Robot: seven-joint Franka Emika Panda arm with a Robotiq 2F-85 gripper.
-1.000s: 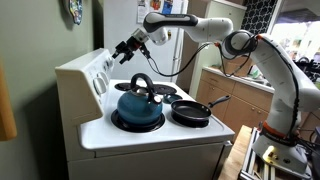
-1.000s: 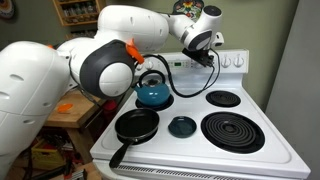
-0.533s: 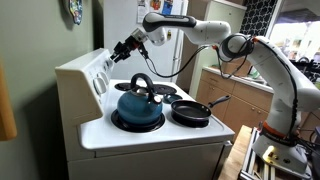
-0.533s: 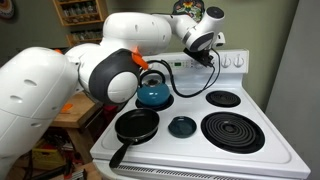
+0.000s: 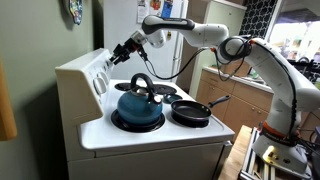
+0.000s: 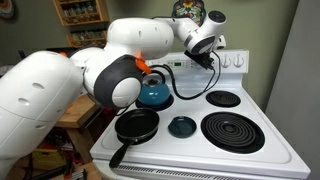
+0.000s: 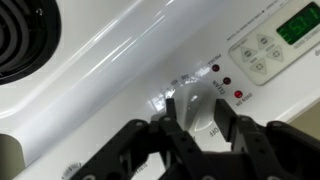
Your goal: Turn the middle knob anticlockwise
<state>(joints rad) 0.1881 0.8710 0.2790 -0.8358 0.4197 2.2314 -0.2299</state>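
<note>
Overall, the white stove [image 5: 150, 138] fills both exterior views, with its control panel [image 5: 95, 75] upright behind the burners. The arm [image 5: 205, 28] reaches in from 3 o'clock and is carried high over the hob. I judge this is to clear the blue kettle [image 5: 138, 106] and the black frying pan [image 5: 190, 112] just beside it at 3 o'clock. The gripper [image 5: 119, 54] meets the panel at 11 o'clock from the kettle, square-on, as a twist about the dial's axis would need.

Neither exterior view shows the knob, because the gripper's own body covers the dial. The wrist view supplies it. The middle knob [image 7: 201, 112] sits low on the panel at 5 o'clock of frame centre, with the green display [image 7: 297, 25] at 2 o'clock from it. The fingers [image 7: 173, 112] stand on opposite flanks of the knob, still closing, with a gap left before they grip it. No neighbouring dial shows in that view, so it alone cannot confirm the knob's place in the row.
</note>
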